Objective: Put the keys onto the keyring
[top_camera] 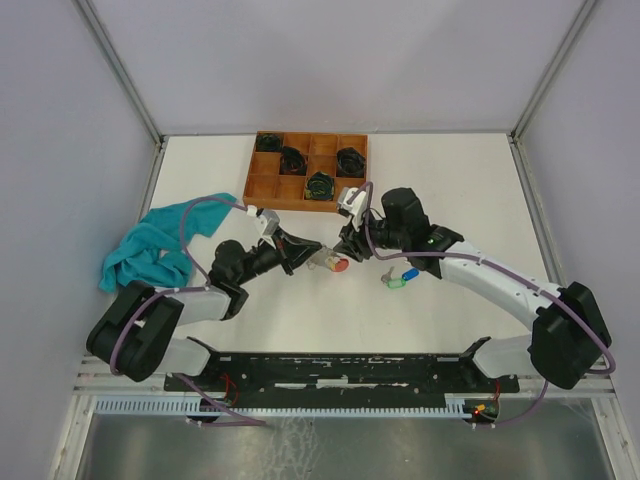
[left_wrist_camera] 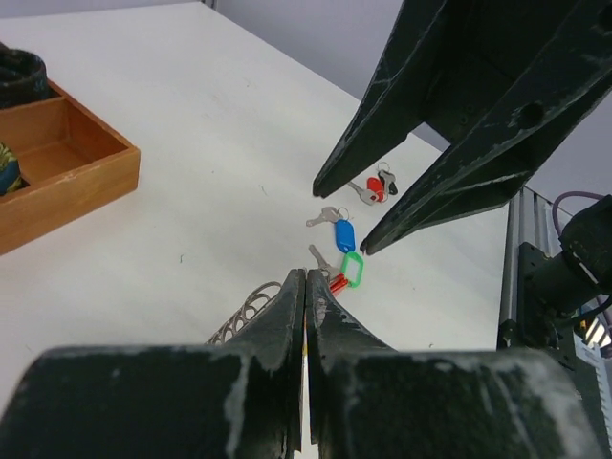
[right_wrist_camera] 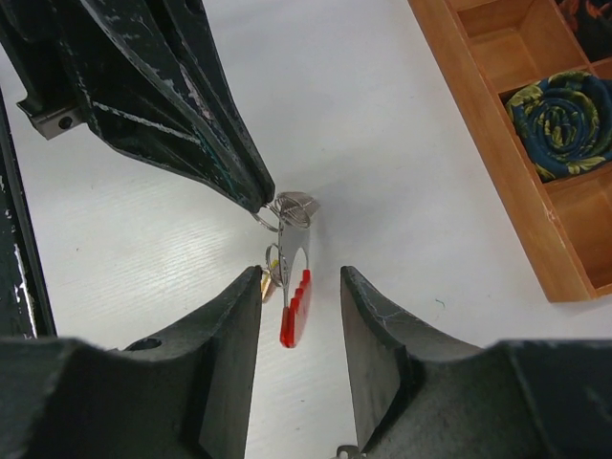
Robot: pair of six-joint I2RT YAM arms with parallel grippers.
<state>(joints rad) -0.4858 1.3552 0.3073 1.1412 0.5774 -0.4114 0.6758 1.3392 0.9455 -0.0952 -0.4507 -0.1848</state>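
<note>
My left gripper [top_camera: 312,256] is shut on the silver keyring [right_wrist_camera: 284,207] and holds it well above the table. A red tag [right_wrist_camera: 295,308] and a small ring hang from the keyring. My right gripper [right_wrist_camera: 301,277] is open, its fingers on either side of the red tag without touching it. On the table lie a key with a blue tag [left_wrist_camera: 344,234] and a key with a green tag [left_wrist_camera: 353,269] [top_camera: 403,277], to the right of both grippers. A further small bunch with red and black pieces [left_wrist_camera: 379,185] lies beyond them.
A wooden compartment tray [top_camera: 256,182] with dark coiled bundles [top_camera: 320,185] stands at the back, just behind the grippers. A teal cloth [top_camera: 150,248] lies at the left. The right arm's fingers [left_wrist_camera: 402,105] hang well above the table, to the left of the loose keys.
</note>
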